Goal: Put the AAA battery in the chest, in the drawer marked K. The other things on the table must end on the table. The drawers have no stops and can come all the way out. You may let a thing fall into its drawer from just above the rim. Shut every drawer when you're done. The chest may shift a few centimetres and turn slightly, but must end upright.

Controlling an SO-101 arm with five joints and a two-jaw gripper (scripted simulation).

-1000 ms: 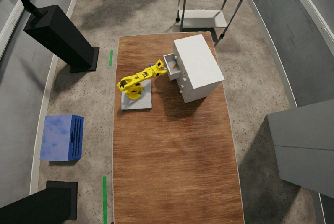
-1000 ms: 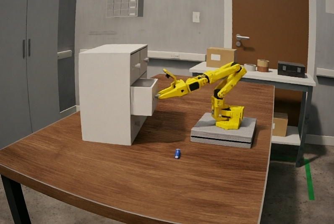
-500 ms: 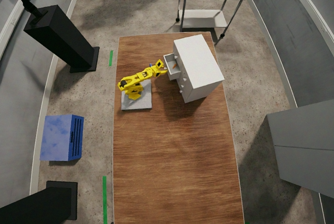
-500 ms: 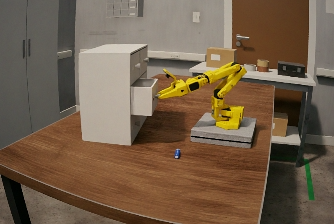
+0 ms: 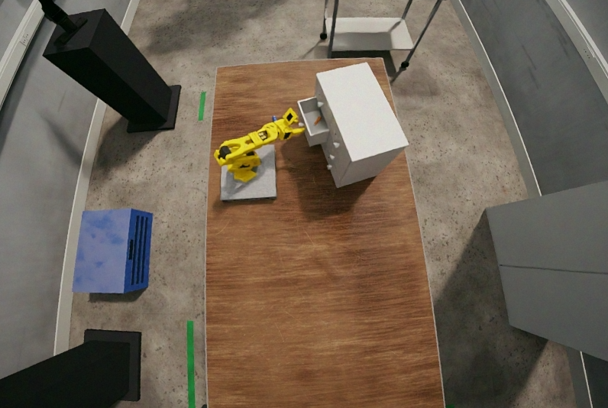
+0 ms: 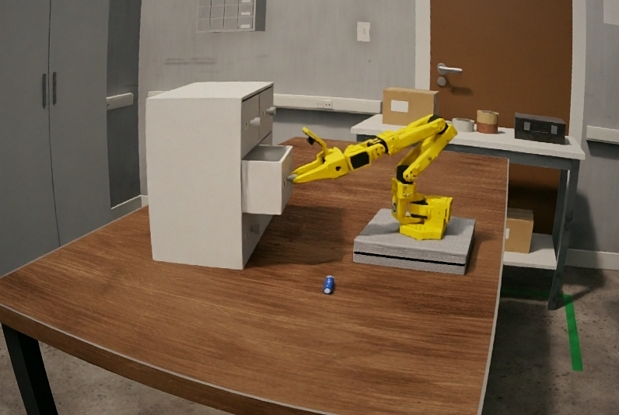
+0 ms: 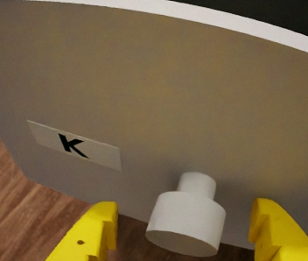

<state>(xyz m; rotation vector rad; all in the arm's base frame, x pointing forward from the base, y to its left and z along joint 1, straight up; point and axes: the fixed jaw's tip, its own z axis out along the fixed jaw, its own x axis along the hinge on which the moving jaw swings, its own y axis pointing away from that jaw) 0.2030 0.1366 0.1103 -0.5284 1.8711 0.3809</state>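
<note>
The gripper (image 5: 302, 130) (image 6: 295, 177) (image 7: 186, 208) is at the front of the white chest of drawers (image 5: 360, 111) (image 6: 194, 180), its fingers parted with nothing gripped. In the wrist view, the round knob (image 5: 300, 124) (image 6: 290, 177) (image 7: 186, 221) shows between the fingers, with space on either side of it. That knob belongs to the drawer (image 5: 310, 137) (image 6: 264, 185) (image 7: 156, 88) with the K label (image 7: 74, 145), which is pulled partly out from the front of the chest.

A slim orange item (image 5: 318, 120) lies inside this open drawer; it could be the AAA battery, but it is too small to identify for sure. On the chest's front, the two drawers of the top row look shut. The chest stands upright on the wooden table (image 5: 314, 295) (image 6: 250, 340).

A blue cylinder (image 5: 274, 118) (image 6: 328, 284) that looks like a battery lies on the table in front of the chest, apart from it. The yellow arm (image 5: 263, 135) (image 6: 385, 142) reaches toward the chest from a grey block (image 5: 265, 186) (image 6: 415, 255), which sits opposite the chest's front.
</note>
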